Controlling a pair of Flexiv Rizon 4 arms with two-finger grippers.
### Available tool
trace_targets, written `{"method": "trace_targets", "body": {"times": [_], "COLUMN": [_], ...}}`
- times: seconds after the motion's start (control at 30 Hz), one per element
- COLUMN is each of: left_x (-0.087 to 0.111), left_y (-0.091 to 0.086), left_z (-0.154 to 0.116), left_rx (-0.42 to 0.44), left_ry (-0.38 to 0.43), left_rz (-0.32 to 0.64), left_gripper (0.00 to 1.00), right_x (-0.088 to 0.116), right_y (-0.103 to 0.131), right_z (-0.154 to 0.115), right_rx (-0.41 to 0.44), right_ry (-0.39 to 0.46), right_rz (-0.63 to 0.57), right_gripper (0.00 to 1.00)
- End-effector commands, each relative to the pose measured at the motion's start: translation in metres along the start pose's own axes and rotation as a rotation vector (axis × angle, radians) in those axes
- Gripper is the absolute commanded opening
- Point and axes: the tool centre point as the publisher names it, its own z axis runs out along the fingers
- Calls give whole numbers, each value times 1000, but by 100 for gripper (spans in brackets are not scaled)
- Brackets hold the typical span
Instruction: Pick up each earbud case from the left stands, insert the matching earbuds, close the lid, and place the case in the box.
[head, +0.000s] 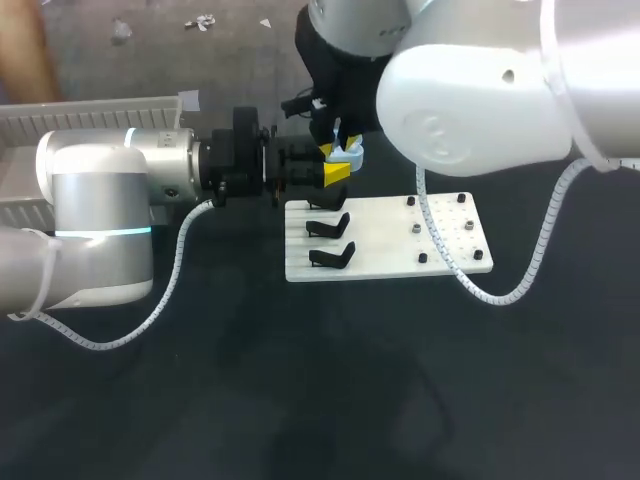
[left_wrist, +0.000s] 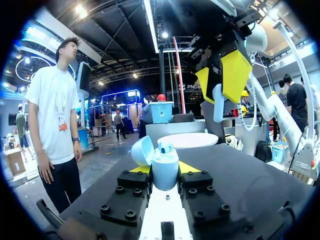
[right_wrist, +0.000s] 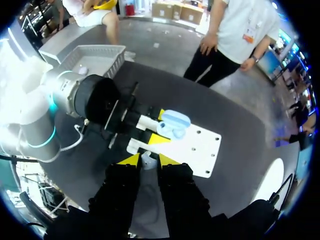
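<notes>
My left gripper reaches in from the left and is shut on a light blue earbud case, holding it above the far left corner of the white stand board. The lid hangs open to one side, and one earbud sits in the case. Above it my right gripper points down, shut on a pale earbud. In the right wrist view that earbud sits between the yellow tips, just short of the open case.
On the board's left half stand black empty case stands, and small dark pegs dot its right half. A grey mesh box lies at the table's far left, behind my left arm.
</notes>
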Motion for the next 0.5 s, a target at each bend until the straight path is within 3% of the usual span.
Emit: {"method": "trace_targets", "body": {"times": [0.03, 0.4, 0.5], "left_x": [1, 1, 1], "left_y": [-2, -2, -2], "left_z": [0, 0, 0], "left_rx": [-7, -7, -7], "left_ry": [-3, -3, -3], "left_rz": [4, 4, 4], "left_gripper": [0, 0, 0], "right_x": [-1, -1, -8], "right_y": [0, 0, -2], "right_z": [-1, -1, -1], "right_rx": [0, 0, 15], "right_ry": [4, 4, -29], "right_rz": [-1, -1, 11], "right_gripper": [0, 0, 0]}}
